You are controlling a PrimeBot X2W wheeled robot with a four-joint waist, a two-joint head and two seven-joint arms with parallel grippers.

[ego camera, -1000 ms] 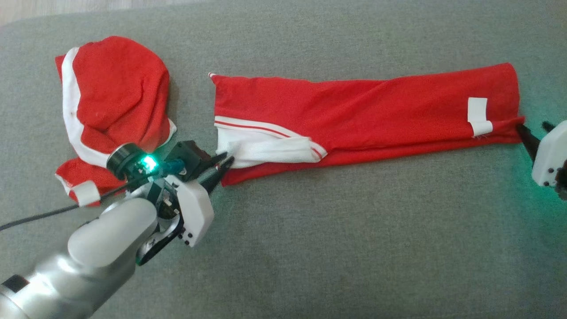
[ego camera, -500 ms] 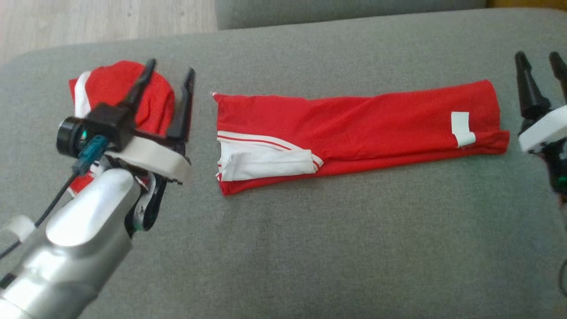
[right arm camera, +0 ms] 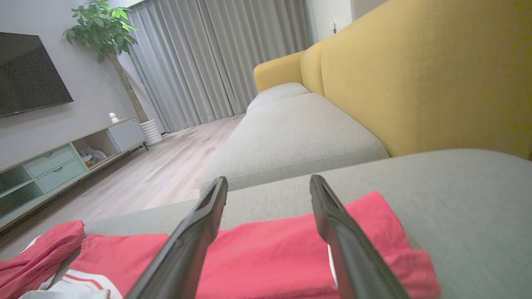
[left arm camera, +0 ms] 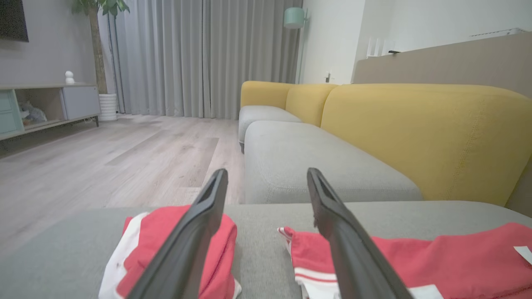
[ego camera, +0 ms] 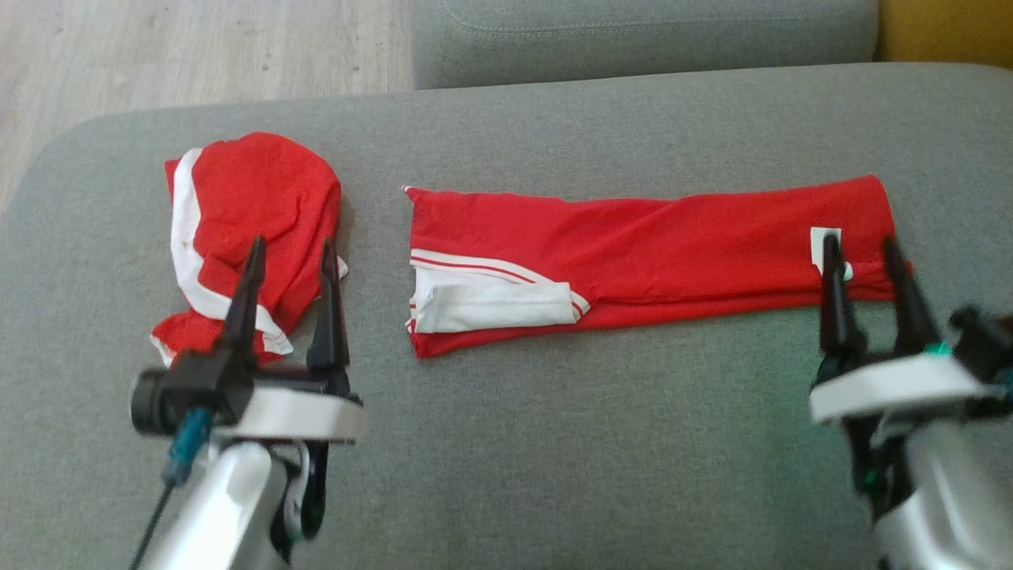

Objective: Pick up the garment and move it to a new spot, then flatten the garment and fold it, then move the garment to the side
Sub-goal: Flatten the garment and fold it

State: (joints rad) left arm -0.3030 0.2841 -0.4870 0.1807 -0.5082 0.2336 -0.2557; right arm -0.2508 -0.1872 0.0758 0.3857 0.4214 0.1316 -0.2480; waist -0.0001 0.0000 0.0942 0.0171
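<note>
Head view is showing the left claw [ego camera: 291, 244] and right claw [ego camera: 859, 240] pulling back spread, having just released the garment [ego camera: 673, 237], which is lying as a long strip on the grey cushion [ego camera: 554, 443], ready, I am guessing, for another fold

Wide-parted jaws over grey cushion [left arm camera: 257, 249], bunched red garment [left arm camera: 149, 232] left, flat red-and-white garment [left arm camera: 436, 257] right, yellow backrest [left arm camera: 415, 137] beyond.

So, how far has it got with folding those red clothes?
Done: the long red garment lies flat, folded into a strip on the grey cushion. In hand: nothing; the left gripper and right gripper both hang open. Left: probably folding it shorter, then moving it aside.
</note>
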